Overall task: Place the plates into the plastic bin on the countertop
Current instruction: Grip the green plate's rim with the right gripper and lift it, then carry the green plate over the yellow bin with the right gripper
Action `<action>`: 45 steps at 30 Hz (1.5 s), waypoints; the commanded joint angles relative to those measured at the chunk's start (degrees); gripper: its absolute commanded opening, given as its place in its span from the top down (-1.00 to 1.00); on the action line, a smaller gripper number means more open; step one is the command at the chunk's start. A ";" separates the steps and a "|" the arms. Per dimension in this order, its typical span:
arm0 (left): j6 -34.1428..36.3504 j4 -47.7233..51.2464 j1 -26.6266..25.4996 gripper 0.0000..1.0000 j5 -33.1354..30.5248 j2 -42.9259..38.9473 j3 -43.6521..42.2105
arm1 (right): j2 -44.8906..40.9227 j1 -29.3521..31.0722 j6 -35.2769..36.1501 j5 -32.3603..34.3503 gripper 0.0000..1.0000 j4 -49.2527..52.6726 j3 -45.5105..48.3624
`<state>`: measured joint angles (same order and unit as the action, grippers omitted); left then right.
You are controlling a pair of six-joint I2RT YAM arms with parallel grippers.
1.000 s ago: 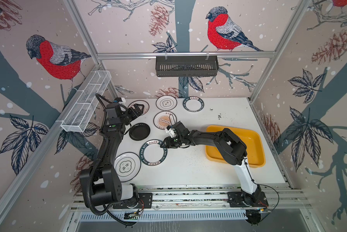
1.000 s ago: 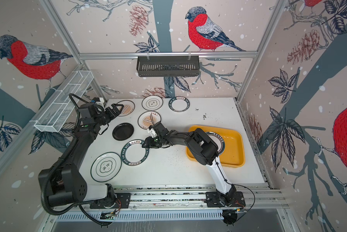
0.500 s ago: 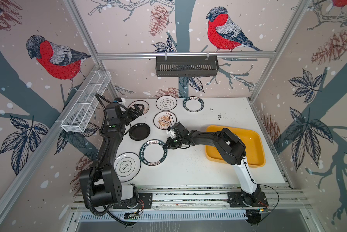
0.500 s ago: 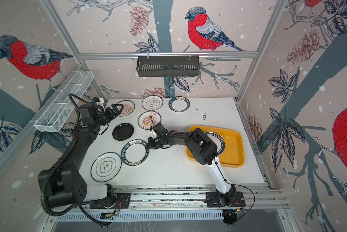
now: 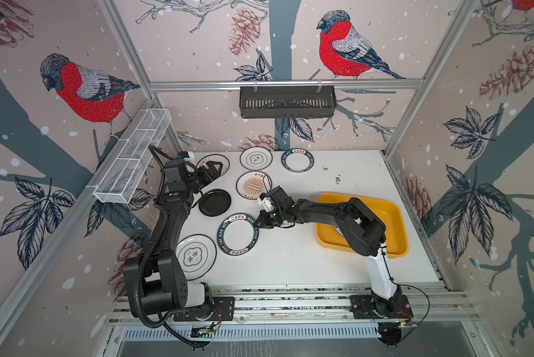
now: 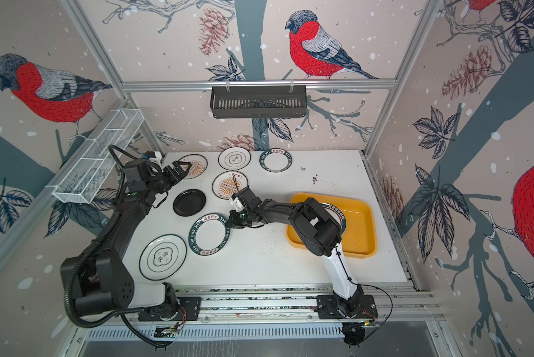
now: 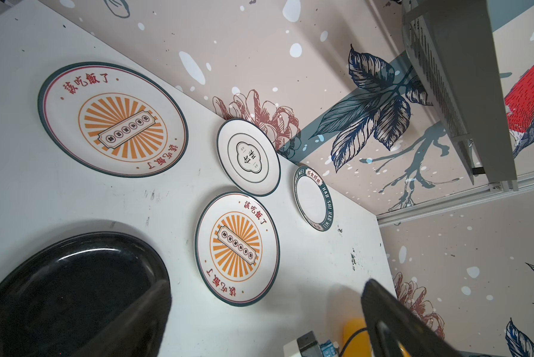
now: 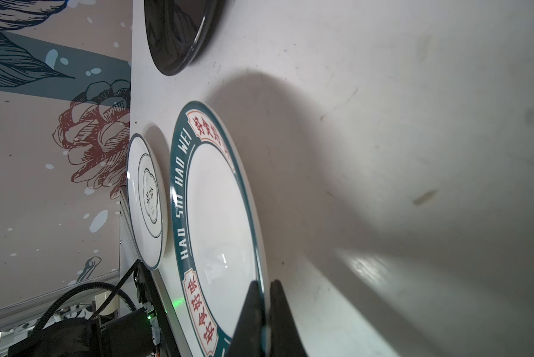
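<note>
Several plates lie on the white countertop (image 5: 290, 256). My right gripper (image 5: 257, 223) is shut on the right rim of a green-lettered plate (image 5: 237, 234); in the right wrist view its fingertips (image 8: 264, 282) pinch the rim of that plate (image 8: 219, 216), one above and one below. My left gripper (image 5: 214, 168) hangs open over a sunburst plate (image 7: 112, 119) at the back left. The yellow plastic bin (image 5: 395, 228) sits at the right and holds a green-rimmed plate (image 6: 336, 213), half hidden by my right arm.
A black plate (image 5: 214, 202), a second sunburst plate (image 5: 253, 184), flower-outline plates (image 5: 255, 158) (image 5: 195, 254) and another green-lettered plate (image 5: 297, 160) also lie on the countertop. A black slotted basket (image 5: 287, 102) hangs on the back wall, a white wire basket (image 5: 132, 157) on the left wall.
My right gripper has shut on the green-lettered plate's rim, shifting slightly. The left arm has not moved.
</note>
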<state>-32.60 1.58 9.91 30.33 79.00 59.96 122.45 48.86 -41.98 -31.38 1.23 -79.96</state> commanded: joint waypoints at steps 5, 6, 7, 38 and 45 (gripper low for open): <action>-1.73 -6.81 0.11 -0.93 4.80 0.54 -1.01 | -5.40 -1.34 1.77 2.38 0.96 0.20 3.41; -2.29 -7.74 0.14 -0.93 5.57 0.45 -1.40 | -6.29 -1.69 1.68 2.50 0.97 0.09 3.89; -2.55 -8.27 0.11 -0.92 6.05 0.36 -1.52 | -7.02 -2.14 1.48 2.67 0.97 -0.12 4.46; 10.23 -4.17 -29.71 -0.92 11.57 1.51 1.56 | -40.69 -27.24 1.18 6.26 0.96 0.03 26.78; 12.49 -3.48 -40.07 -0.92 11.16 3.53 1.37 | -53.82 -37.00 1.71 5.33 0.96 4.13 34.46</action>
<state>-22.09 -2.22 -28.08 41.28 81.76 61.08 71.79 14.17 -41.34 -25.30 4.47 -47.03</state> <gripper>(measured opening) 0.963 0.078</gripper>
